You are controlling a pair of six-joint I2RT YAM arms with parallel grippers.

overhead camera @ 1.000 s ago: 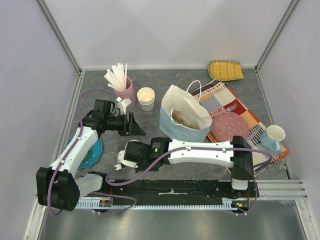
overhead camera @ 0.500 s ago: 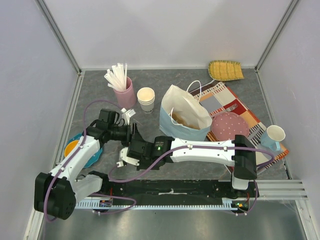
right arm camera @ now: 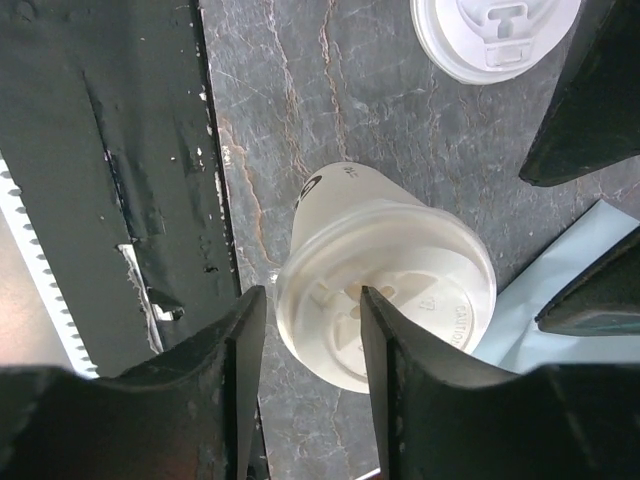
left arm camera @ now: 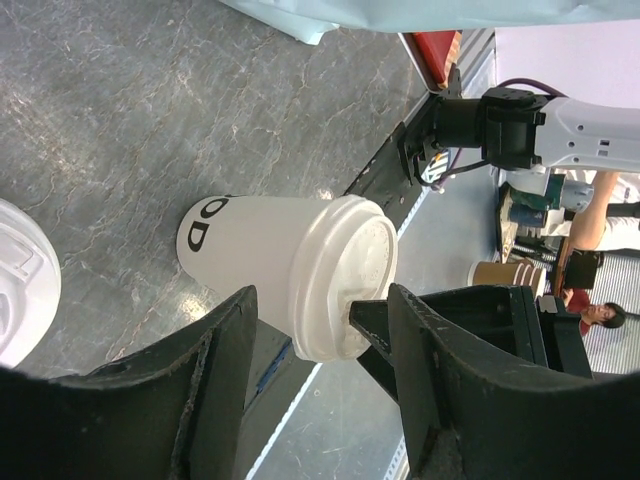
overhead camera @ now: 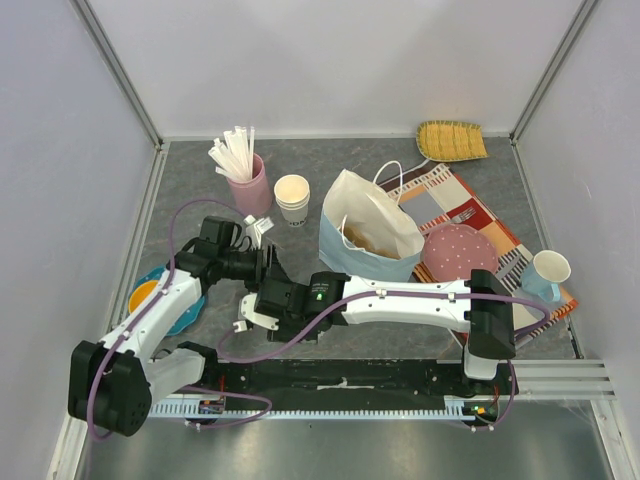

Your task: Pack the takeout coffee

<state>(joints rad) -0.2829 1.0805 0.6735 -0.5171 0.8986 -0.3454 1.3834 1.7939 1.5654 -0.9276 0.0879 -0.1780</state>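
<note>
The takeout coffee (right arm camera: 385, 290) is a small white paper cup with smooth tapered sides and black lettering on its wall, capped by a round moulded plastic lid. It stands upright on the grey, stone-veined table (overhead camera: 340, 160), base down and lid up, so its long axis is vertical. It sits in the near-left part of the table, left of the bag and nearer than it, under the two meeting grippers, where the top camera cannot see it.

The right gripper (right arm camera: 312, 298) hangs straight over the lid with its black fingers parted, pinching nothing; the lid is wider than the gap between them. The left gripper (left arm camera: 322, 300) reaches in from the side, its fingers parted beside the cup's top. Whether they touch it cannot be told.

Near the cup lies a loose lid (right arm camera: 495, 35), flat, white and ridged. The bag (overhead camera: 365, 240) is paper, white above and pale blue below, with loop handles and an open mouth showing a brown inside; its contents cannot be made out.

At the far left, a pink tumbler (overhead camera: 252, 188) holds white straws (overhead camera: 232, 150), and a stack of lidless cups (overhead camera: 292, 198) stands just to its right. A blue plate (overhead camera: 192, 303) at the left edge carries something orange.

On the right, a striped mat (overhead camera: 495, 235) bears a pink dotted plate (overhead camera: 458, 252) and a blue mug (overhead camera: 545, 280). A woven yellow basket (overhead camera: 452, 140) lies beyond it.
</note>
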